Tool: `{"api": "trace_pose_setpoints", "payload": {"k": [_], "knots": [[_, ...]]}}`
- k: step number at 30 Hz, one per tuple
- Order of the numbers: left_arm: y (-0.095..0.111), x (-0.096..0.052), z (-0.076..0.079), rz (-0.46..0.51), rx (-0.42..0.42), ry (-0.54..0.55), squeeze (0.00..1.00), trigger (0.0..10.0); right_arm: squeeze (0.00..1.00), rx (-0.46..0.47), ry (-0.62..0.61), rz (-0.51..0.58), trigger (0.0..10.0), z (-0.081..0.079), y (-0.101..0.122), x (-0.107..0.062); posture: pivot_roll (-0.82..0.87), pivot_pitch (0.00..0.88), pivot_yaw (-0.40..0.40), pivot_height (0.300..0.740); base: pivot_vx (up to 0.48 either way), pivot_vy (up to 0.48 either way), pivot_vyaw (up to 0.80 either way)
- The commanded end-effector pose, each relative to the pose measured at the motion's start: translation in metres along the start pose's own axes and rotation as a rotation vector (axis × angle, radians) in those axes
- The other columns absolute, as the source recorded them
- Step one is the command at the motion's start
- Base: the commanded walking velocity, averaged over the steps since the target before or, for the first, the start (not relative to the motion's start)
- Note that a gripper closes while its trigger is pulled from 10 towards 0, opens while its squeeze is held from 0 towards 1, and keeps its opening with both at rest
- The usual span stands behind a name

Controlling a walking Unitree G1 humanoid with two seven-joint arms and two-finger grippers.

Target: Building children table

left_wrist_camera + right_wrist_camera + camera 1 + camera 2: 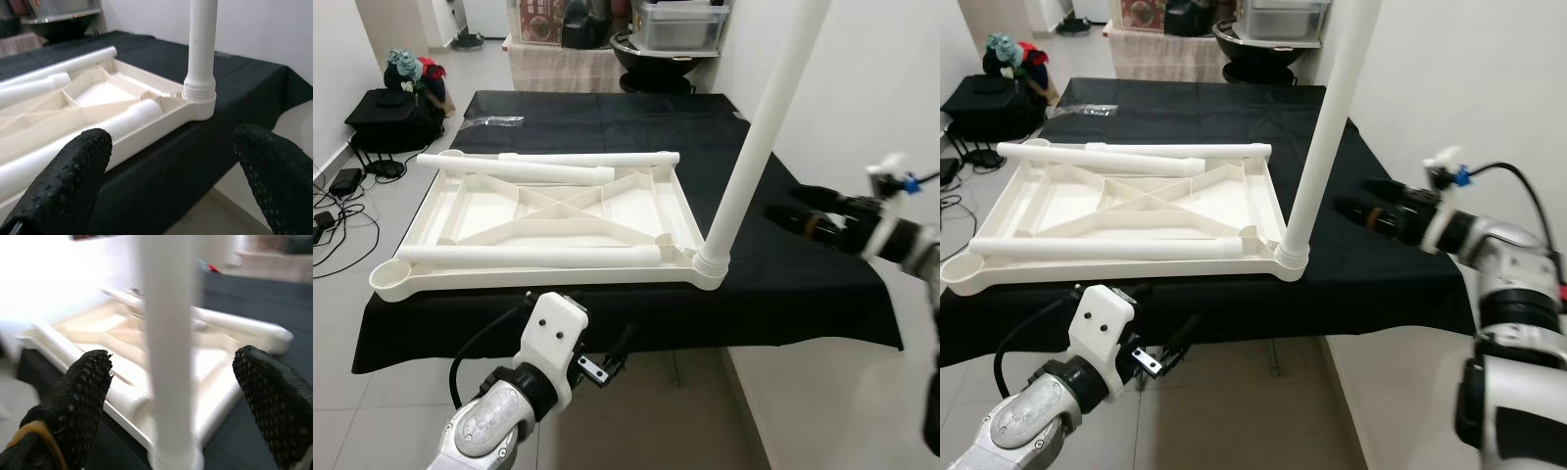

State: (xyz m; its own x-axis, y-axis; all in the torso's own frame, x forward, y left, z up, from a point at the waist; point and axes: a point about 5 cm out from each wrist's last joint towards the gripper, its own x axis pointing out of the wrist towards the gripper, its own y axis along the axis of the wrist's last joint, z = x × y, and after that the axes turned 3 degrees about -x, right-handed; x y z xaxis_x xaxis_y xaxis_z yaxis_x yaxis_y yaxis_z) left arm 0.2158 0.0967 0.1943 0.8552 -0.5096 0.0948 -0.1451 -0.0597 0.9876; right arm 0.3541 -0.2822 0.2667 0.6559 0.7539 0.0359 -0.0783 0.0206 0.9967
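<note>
Upright leg (759, 137) cut off by the top edge, upper end unseen. Blurred in the right wrist view, along with the tabletop (98, 333). Clutter behind the bench (803, 294) indistinct.

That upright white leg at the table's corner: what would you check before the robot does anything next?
1. Upright leg seated in corner socket: ok, it stands unheld.
2. Fully tightened: cannot tell.
3. Right hand open, clear of the leg: ok.
4. Left hand open, below the table edge: ok.
5. Loose legs lying in the upturned tabletop: ok.
6. Empty socket free: ok.
</note>
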Motion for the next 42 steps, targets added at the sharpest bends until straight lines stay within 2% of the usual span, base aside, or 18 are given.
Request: {"api": "trace_pose_setpoints", "payload": {"k": [1,2,5,12,18,23,30,35,36,38,39,41,42], "knots": [[0.001,0.000,0.004,-0.002,0.013,-0.023,0.00,10.0,0.00,-0.006,0.055,0.020,10.0,-0.005,0.006,0.008,0.08,0.122,-0.072,0.740,0.000,0.000,0.00],[0.001,0.000,0.004,-0.002,0.013,-0.023,0.00,10.0,0.00,-0.006,0.055,0.020,10.0,-0.005,0.006,0.008,0.08,0.122,-0.072,0.740,0.000,0.000,0.00],[0.007,0.002,0.007,0.028,0.040,-0.041,0.00,10.0,0.00,-0.012,0.107,0.019,10.0,-0.012,0.004,0.023,0.08,0.127,-0.074,0.740,0.000,0.000,0.00],[0.012,0.003,0.009,0.063,0.061,-0.056,0.00,10.0,0.00,-0.016,0.128,0.000,10.0,-0.018,-0.002,0.037,0.09,0.131,-0.077,0.740,0.000,0.000,0.00],[0.026,0.006,0.010,0.123,0.032,-0.055,0.00,10.0,0.00,-0.032,0.098,0.008,10.0,-0.022,-0.002,0.054,0.09,0.137,-0.077,0.740,0.000,0.000,0.00],[0.029,0.006,0.011,0.138,0.026,-0.059,0.00,10.0,0.00,-0.032,0.086,0.014,10.0,-0.022,-0.001,0.057,0.09,0.137,-0.078,0.740,0.000,0.000,0.00],[0.046,0.011,0.017,0.205,0.006,-0.093,0.00,10.0,0.00,-0.023,0.078,0.040,10.0,-0.026,0.003,0.075,0.09,0.147,-0.077,0.740,0.000,0.000,0.00],[0.051,0.011,0.018,0.221,0.005,-0.097,0.00,10.0,0.00,-0.016,0.088,0.042,10.0,-0.028,0.002,0.081,0.09,0.150,-0.078,0.740,0.000,0.000,0.00],[0.052,0.011,0.018,0.224,0.004,-0.098,0.00,10.0,0.00,-0.011,0.089,0.041,9.2,-0.028,0.002,0.081,0.09,0.150,-0.078,0.740,0.000,0.000,0.00],[0.053,0.011,0.018,0.227,0.003,-0.099,0.00,10.0,0.00,-0.006,0.085,0.037,9.2,-0.028,0.001,0.083,0.09,0.151,-0.078,0.740,0.000,0.000,0.00],[0.054,0.011,0.019,0.229,0.002,-0.100,0.00,10.0,0.00,0.001,0.074,0.030,0.9,-0.028,-0.001,0.084,0.09,0.152,-0.077,0.740,0.000,0.000,0.00],[0.054,0.011,0.019,0.229,0.002,-0.100,0.00,10.0,0.00,0.005,0.067,0.026,0.9,-0.028,-0.001,0.085,0.09,0.152,-0.077,0.740,0.000,0.000,0.00],[0.055,0.011,0.019,0.232,0.002,-0.100,0.00,10.0,0.00,0.004,0.068,0.025,0.0,-0.028,-0.002,0.087,0.09,0.152,-0.078,0.740,0.000,0.000,0.00]]}}
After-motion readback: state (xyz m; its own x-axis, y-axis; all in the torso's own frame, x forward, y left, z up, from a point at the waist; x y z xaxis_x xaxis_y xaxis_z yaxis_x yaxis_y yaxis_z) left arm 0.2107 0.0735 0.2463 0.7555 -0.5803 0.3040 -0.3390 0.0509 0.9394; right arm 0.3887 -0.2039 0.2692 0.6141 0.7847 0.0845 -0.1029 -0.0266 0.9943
